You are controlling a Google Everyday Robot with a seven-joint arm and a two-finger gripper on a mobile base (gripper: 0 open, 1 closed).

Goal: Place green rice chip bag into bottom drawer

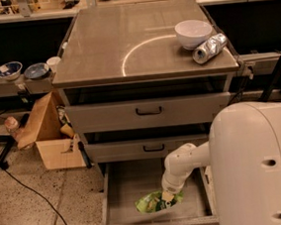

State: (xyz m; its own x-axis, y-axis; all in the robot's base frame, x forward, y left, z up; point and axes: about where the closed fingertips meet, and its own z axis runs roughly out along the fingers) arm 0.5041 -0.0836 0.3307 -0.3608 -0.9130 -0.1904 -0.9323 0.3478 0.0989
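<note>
Tool low in the open bottom drawer, right at the green rice chip bag.
Its grip cannot be told; white bowl and silver foil bag sit on the desk above.

Surface: brushed grey metal, satin, with a bright curved glare streak.
White bowl: smooth and glossy, at 3 o'clock on the surface.
Silver foil bag: crumpled, mirror-shiny, at 4 o'clock.
Upper drawers: matt grey metal.
Bottom drawer: plain matt grey metal inside.
Green rice chip bag: crinkled glossy foil.
Gripper: at the bag's upper side, just right of its middle.
Arm: smooth white satin shell.
Cardboard box: matt brown.
Floor: speckled, polished.
</note>
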